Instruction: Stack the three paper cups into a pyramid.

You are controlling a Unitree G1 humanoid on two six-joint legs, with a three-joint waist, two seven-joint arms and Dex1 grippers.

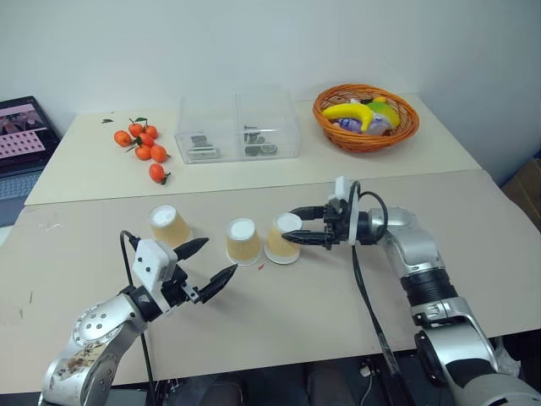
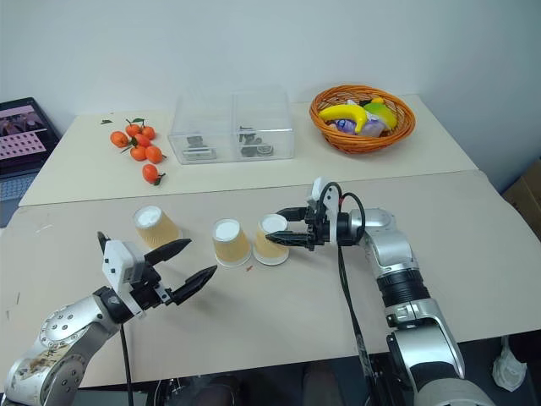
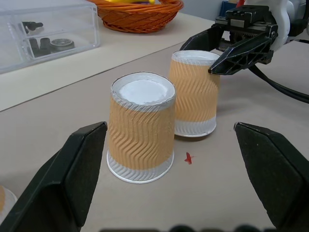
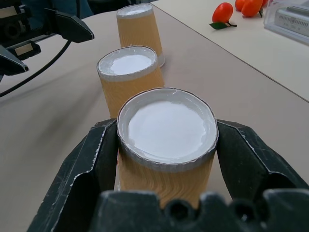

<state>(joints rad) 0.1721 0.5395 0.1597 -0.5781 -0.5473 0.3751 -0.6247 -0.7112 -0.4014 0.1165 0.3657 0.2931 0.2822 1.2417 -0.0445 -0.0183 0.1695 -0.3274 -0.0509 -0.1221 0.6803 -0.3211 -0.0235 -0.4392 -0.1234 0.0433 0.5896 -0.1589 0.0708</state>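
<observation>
Paper cups mid-table, well inboard.

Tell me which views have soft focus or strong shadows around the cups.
Left wrist view: the left gripper's fingers are soft, while the middle cup is sharp. Right wrist view: the right gripper clamps the near cup; the mandarins blur. Left eye view: even light, faint shadows on the table.

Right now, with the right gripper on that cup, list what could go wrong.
1. The right gripper clamps the right cup near its top; the thin paper wall may crush or slip.
2. The middle cup stands very close beside it, so the move could knock it over.
3. The open left gripper sits near the middle cup and the left cup; a swing could bump either.
</observation>
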